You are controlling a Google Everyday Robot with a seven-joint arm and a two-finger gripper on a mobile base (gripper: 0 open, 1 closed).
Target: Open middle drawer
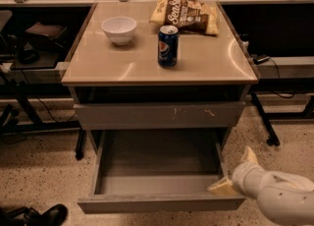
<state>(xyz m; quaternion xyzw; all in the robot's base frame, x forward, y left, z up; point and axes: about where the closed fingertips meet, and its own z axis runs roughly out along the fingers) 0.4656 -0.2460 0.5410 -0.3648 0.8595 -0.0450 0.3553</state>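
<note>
The end effector [235,172] sits released, fingers spread, at the front right corner of the middle drawer [157,163], which lies at its 9 o'clock. The drawer stands pulled out toward 6 o'clock beneath the worktop [206,60], its long axis running 9 to 3.

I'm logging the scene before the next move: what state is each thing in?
Bowl: upright, empty.
Can: upright.
Chip bag: lying flat.
Lowest drawer: pulled out, empty.
Drawer above: shut.
Gripper: open, at the lowest drawer's right front corner.
</note>
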